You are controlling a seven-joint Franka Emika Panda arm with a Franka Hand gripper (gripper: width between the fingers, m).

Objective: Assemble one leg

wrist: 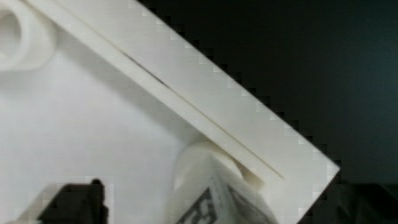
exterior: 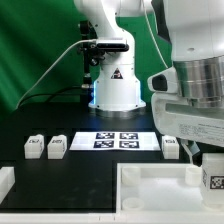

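Exterior view, chunky white tagged leg (exterior: 213, 180), flat matte panel (exterior: 150, 188)

Your exterior view sits low at the near side of the table (exterior: 100, 165) and faces across it toward the arm's base (exterior: 117, 90) at the far side. The marker board (exterior: 118, 140) lies mid-frame, and the wrist housing (exterior: 195, 85) looms near at the exterior view's right. Your wrist view sits very close over the white panel (wrist: 89, 130), whose edge runs diagonally against the dark table. Both views share that panel and a tagged leg (wrist: 210, 195) at it.
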